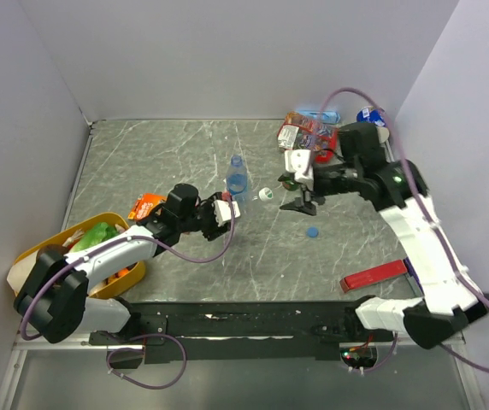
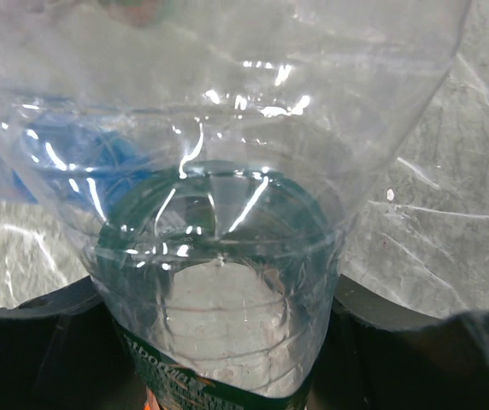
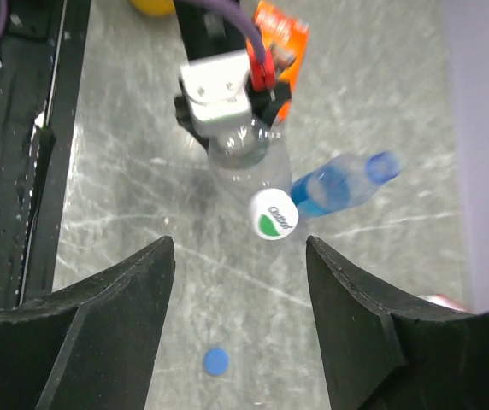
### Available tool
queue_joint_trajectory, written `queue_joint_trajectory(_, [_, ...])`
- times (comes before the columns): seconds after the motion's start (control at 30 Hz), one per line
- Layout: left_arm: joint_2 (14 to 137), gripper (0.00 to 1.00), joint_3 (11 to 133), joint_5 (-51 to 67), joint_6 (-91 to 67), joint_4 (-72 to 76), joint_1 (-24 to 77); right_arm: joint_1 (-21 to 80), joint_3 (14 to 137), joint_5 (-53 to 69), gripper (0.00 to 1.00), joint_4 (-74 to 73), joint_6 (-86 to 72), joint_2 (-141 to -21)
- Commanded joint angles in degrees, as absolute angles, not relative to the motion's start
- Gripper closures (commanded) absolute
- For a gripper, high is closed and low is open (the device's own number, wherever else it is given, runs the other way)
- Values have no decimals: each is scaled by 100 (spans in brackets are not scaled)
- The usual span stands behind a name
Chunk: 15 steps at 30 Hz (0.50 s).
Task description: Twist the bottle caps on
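- The left gripper (image 1: 224, 211) is clamped around the bottom end of a clear bottle (image 3: 243, 166) and holds it off the table (image 1: 167, 162). The bottle's thin walls fill the left wrist view.
- A white-and-green cap (image 3: 273, 213) sits on the bottle's mouth, straight ahead of the right gripper (image 3: 239, 256). That gripper's fingers stand spread with nothing between them, clear of the cap.
- The bottle's long axis runs from the left gripper towards the right one, with mouth and cap facing the right fingers. How steeply it tilts cannot be told.
- The bottle looks empty, light and thin-walled. It would probably buckle under a hard squeeze and could twist in the grip, so the firmer base, where it is held, seems the sound place.
- The cap looks small, stiff and light, and a hold across its rim would suit turning it.
- Beyond the cap from the right fingers a blue-labelled bottle (image 3: 334, 186) stands upright. A loose blue cap (image 3: 216, 361) lies on the table far below those fingers.
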State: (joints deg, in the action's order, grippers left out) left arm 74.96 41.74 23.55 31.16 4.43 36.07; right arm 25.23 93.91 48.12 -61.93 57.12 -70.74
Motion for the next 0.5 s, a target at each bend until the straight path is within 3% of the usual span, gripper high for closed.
queue_joint_trajectory(0.0, [7550, 99, 4447, 2883, 3419, 597, 3577, 2505, 8975, 4684, 30, -5749, 5582, -7383])
queue_joint_trajectory(0.47, [7550, 99, 4570, 2962, 3120, 677, 3586, 2540, 9070, 5256, 34, -5221, 4816, -7972])
